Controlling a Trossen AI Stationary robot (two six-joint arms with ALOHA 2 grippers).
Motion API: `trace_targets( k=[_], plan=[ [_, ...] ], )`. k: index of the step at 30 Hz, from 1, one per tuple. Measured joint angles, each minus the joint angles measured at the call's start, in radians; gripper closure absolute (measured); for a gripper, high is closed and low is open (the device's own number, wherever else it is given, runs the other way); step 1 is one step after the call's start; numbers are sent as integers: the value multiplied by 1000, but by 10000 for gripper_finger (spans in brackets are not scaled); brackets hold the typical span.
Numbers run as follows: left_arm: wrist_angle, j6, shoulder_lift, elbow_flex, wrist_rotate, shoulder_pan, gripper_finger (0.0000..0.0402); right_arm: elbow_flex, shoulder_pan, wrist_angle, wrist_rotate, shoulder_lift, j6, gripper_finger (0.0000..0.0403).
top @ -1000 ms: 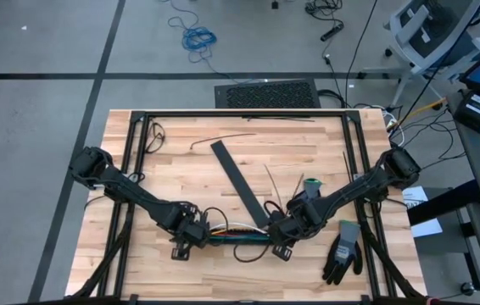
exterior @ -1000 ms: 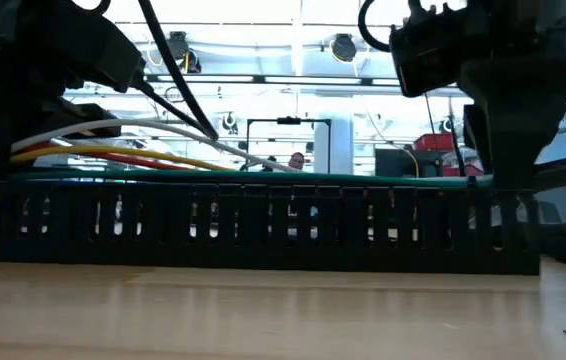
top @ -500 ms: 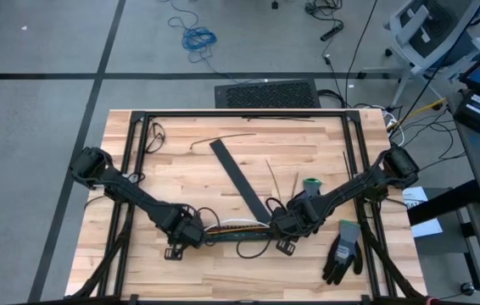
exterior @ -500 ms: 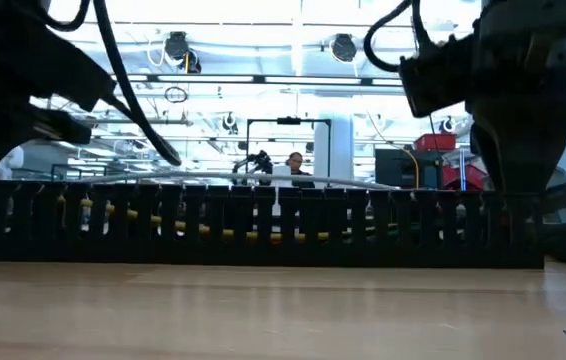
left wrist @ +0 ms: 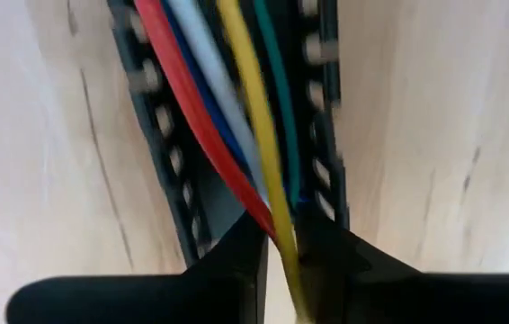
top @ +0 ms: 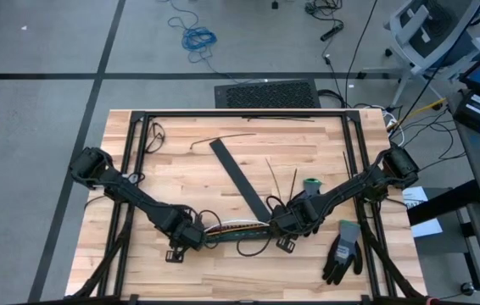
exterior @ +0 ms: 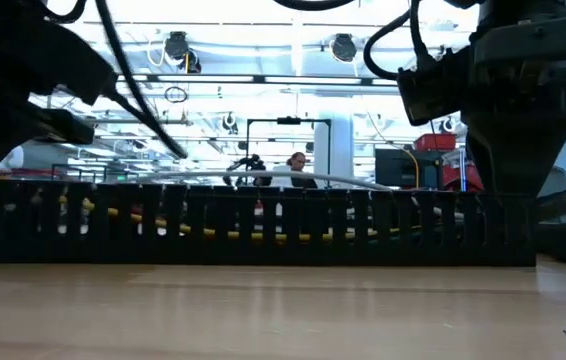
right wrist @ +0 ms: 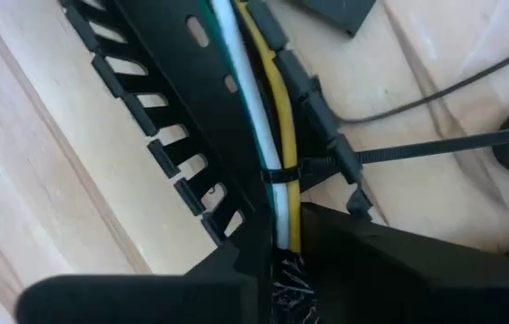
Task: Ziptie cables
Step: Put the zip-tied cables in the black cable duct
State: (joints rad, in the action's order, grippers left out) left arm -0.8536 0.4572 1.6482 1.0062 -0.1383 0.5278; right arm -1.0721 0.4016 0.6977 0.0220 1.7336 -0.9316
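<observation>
The cables (top: 238, 227) lie in one bundle along the near middle of the wooden desk (top: 181, 178), stretched between the two grippers. In the high view the left gripper (top: 175, 252) sits at the bundle's left end and the right gripper (top: 286, 245) at its right end; one flat black strip (top: 238, 180) lies slanted behind them, one black-and-grey glove (top: 343, 251) rests near the right edge, and a few thin loose zipties (top: 281, 181) lie beside the strip. In the low view one black slotted channel (exterior: 253, 226) runs across the desk, with a yellow cable and a white one showing through and above its slots; both arms hang dark over its ends, and one person (exterior: 296, 166) sits far behind. In the left wrist view five cables, red, blue, white, yellow and green (left wrist: 236, 108), run up the channel, and the left gripper's fingers (left wrist: 236, 270) stand slightly apart with the yellow one passing between them. In the right wrist view a white and a yellow cable (right wrist: 268, 117) lie in the channel, bound by one ziptie (right wrist: 283, 173), and the right gripper's fingers (right wrist: 245, 261) stand narrowly apart around them.
</observation>
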Motion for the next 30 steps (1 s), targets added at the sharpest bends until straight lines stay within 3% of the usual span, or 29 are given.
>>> trace_targets(
  k=[13, 19, 23, 30],
  plan=[
    [26, 8, 0, 3, -29, -1, 345, -2, -2, -15, -48, 0, 19, 245],
    [26, 7, -1, 3, -30, -2, 348, -2, -2, -14, -51, -1, 28, 239],
    [11, 8, -1, 4, -32, -2, 386, -2, -2, -13, -51, -1, 36, 238],
    [-111, 8, -2, 5, -39, 3, 394, -3, -2, 15, -51, -1, 58, 238]
  ],
)
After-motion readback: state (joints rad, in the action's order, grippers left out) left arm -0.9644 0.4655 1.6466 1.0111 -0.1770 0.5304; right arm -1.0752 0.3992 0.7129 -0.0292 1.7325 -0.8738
